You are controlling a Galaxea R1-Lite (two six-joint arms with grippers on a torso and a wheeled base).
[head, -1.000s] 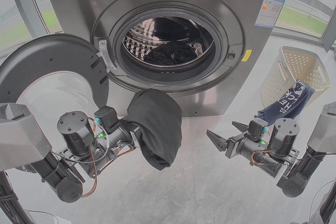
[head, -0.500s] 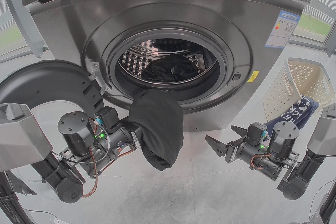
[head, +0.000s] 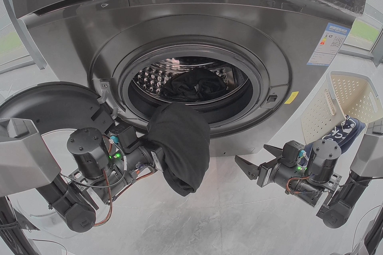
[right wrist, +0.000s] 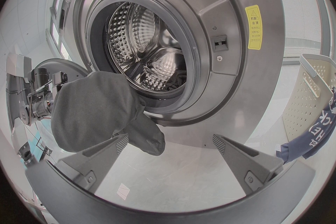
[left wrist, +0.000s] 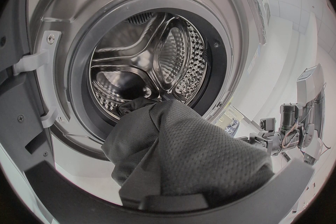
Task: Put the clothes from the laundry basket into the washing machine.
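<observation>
Left claw (head: 164, 155) gripped black garment (head: 187, 144) just before drum (head: 153, 78) mouth; probable risk: drooping cloth catching rim (head: 229, 124), falling outside

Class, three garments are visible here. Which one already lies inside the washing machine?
The black garment lying in the drum. The other black garment hangs outside, below the opening; the navy one hangs over the basket.

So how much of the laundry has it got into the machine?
Done: one dark garment lies in the drum. In hand: the left gripper holds a black garment just outside the door opening. To do: a navy printed garment hangs over the laundry basket; the right gripper is open and empty.
</observation>
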